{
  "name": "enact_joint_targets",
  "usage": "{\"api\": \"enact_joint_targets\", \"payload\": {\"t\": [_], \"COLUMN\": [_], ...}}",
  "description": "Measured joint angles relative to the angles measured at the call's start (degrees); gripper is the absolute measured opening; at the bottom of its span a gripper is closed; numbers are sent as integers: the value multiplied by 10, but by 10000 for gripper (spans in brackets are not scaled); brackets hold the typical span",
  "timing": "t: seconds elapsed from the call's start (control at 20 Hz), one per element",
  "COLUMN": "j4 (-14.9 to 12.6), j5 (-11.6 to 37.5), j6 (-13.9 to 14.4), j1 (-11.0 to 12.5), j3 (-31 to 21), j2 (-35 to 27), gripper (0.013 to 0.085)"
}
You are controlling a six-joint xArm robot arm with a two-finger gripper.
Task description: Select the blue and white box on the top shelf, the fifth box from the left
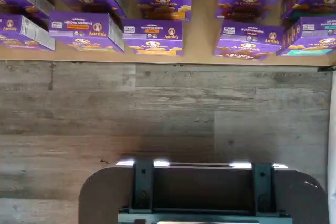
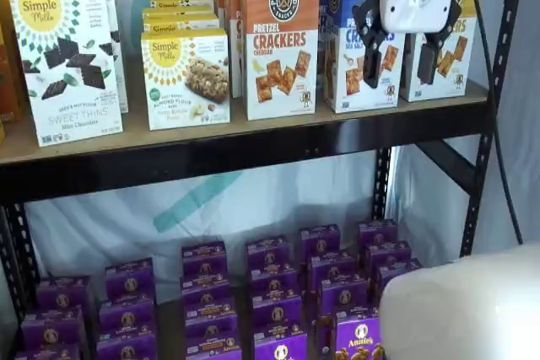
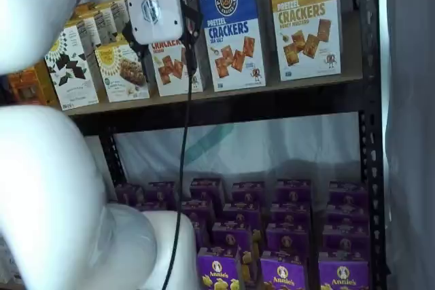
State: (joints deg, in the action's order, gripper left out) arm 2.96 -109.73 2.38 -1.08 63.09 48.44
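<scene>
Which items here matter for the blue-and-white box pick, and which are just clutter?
Belongs to the job:
- the blue and white box
- the top shelf
- the gripper, fingers plainly apart in front of the cartons

Just lying about:
- orange-topped Cheddar carton
- yellow-topped carton
- Simple Mills boxes
- purple Annie's boxes below

Mock shop aisle, black-railed shelf (image 2: 253, 151) of cracker cartons (image 2: 281, 40), purple boxes (image 2: 274, 252) below
</scene>
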Motion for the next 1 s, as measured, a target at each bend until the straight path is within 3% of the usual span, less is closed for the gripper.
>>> {"api": "enact_joint_targets", "payload": {"t": [0.55, 1.0], "j4": [-34, -41], "j5": [42, 67], "j6": [-2, -13], "j1": [-8, 2], "j3": [17, 63], "j2": [-32, -88], "gripper": [850, 850]}}
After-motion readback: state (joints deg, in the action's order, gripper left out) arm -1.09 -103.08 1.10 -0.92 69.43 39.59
